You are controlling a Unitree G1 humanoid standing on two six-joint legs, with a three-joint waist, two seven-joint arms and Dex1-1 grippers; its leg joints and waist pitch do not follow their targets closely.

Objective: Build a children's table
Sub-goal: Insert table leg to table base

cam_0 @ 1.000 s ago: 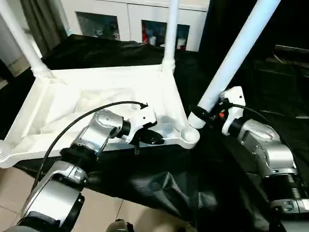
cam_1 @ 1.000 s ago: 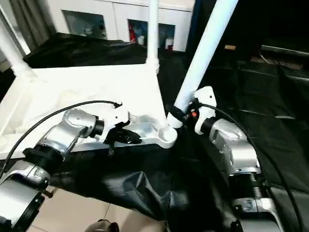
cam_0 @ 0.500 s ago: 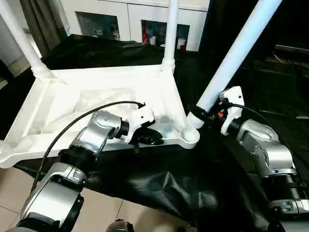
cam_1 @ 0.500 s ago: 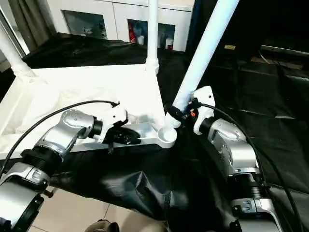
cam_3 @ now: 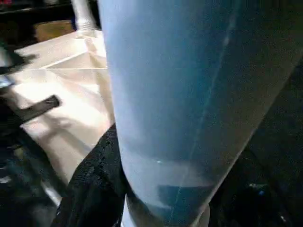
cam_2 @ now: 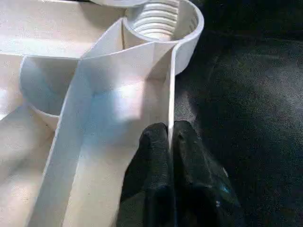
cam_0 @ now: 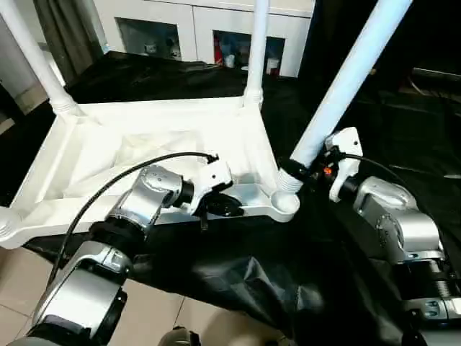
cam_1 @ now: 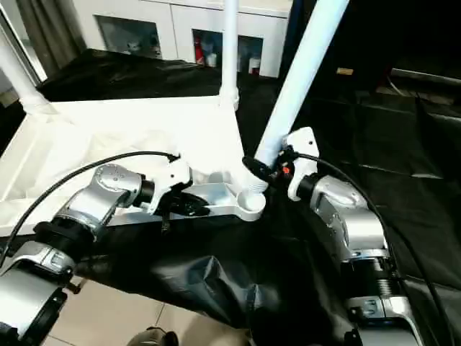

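Observation:
The children's table lies upside down on black cloth, its white ribbed top (cam_0: 130,155) facing up. Two white legs stand upright in the far corner sockets, one at the left (cam_0: 32,54) and one at the right (cam_0: 256,50). My left gripper (cam_0: 227,209) is shut on the top's thin near rim wall (cam_2: 171,94); one black finger (cam_2: 154,161) sits on each side of it. My right gripper (cam_0: 299,171) is shut on a tilted white leg (cam_0: 346,72) close to its lower end. That end hovers just above the open near right socket (cam_0: 283,205), whose threads show in the left wrist view.
Black cloth (cam_0: 238,274) hangs over the work surface's near edge above a tiled floor (cam_0: 14,288). White cabinets with glass doors (cam_0: 180,32) stand behind. A black cable (cam_0: 108,191) loops over my left forearm.
The tilted leg's lower end has edged slightly closer to the near right socket. My left fingers have eased slightly open on the rim wall.

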